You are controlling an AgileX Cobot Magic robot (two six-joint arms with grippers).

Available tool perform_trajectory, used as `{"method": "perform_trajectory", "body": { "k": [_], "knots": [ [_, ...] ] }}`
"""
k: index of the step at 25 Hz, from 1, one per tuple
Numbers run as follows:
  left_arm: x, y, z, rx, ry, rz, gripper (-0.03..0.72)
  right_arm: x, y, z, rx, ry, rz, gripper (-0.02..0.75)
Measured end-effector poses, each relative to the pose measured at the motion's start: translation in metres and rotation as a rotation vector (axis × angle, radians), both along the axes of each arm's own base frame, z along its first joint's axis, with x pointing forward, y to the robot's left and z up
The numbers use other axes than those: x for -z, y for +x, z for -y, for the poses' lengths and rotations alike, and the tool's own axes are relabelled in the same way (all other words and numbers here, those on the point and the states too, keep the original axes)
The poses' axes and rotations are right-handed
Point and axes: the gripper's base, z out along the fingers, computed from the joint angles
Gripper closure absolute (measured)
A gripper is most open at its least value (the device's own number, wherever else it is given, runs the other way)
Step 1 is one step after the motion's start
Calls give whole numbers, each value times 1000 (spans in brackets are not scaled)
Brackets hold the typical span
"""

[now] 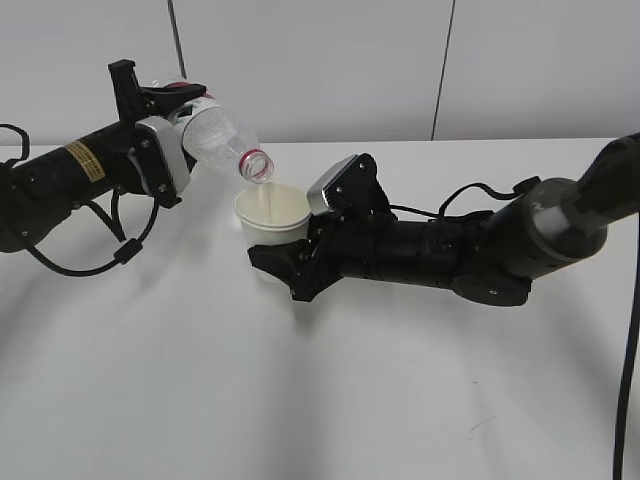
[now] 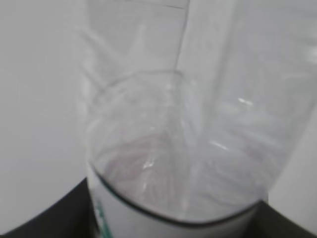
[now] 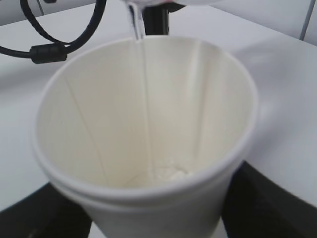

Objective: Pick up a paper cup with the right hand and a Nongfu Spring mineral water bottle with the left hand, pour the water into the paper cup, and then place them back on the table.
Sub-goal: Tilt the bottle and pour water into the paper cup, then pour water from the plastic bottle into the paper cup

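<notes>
My left gripper (image 1: 185, 115) is shut on the Nongfu Spring bottle (image 1: 222, 138), a clear bottle with a red neck ring, tilted mouth-down to the right over the paper cup (image 1: 271, 216). My right gripper (image 1: 290, 258) is shut on the cream-white cup and holds it upright just above the white table (image 1: 330, 400). A thin stream of water (image 3: 143, 99) falls from the bottle mouth into the cup (image 3: 148, 129) and pools at its bottom. In the left wrist view the clear bottle (image 2: 198, 129) fills the frame, with its label edge at the bottom.
The left arm's loose black cables (image 1: 110, 255) hang down to the table at the left and show in the right wrist view (image 3: 54, 47). A grey wall stands behind the table's far edge.
</notes>
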Motion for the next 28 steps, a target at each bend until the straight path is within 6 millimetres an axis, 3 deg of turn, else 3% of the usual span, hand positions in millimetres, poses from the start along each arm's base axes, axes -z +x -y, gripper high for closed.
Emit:
{"method": "perform_trajectory", "body": {
  "k": [28],
  "knots": [
    [0, 0, 0, -6, 70, 67, 316, 1, -1, 0, -14, -9, 3, 230]
  ]
}}
